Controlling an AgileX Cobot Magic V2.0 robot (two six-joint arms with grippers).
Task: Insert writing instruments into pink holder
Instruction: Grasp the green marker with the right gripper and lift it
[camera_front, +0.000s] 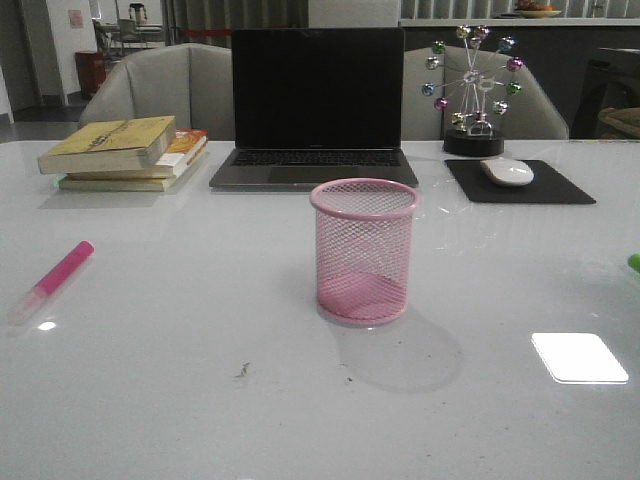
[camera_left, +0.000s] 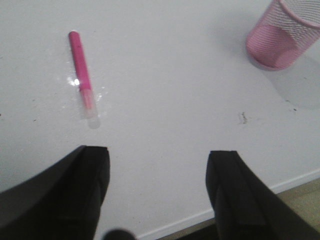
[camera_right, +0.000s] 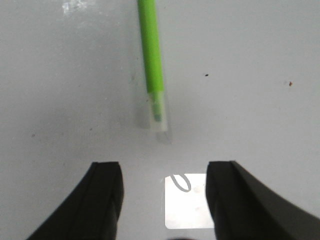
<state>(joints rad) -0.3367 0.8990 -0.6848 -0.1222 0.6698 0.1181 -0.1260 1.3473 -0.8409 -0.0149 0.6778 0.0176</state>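
**Ana:** Front view puts the pink holder upright and empty mid-counter, the pink marker lying flat well off to its left, and only a sliver of the green marker at the right edge.

**Ben:** And the arms? The left end effector is spread wide, holding nothing, above bare counter near the pink marker's pale cap. The right end effector is likewise spread and empty, with the green marker lying just ahead of it.

**Ana:** My worry is the markers. They are round and could roll off under an off-centre pinch on that glossy white counter. The holder looks light too; a marker tip clipping its rolled rim could tip it.

**Ben:** Glare may not help, with bright patches reflecting off the surface. Behind it sit a laptop, stacked books, a mouse on its pad, a ball ornament, then sofa chairs.
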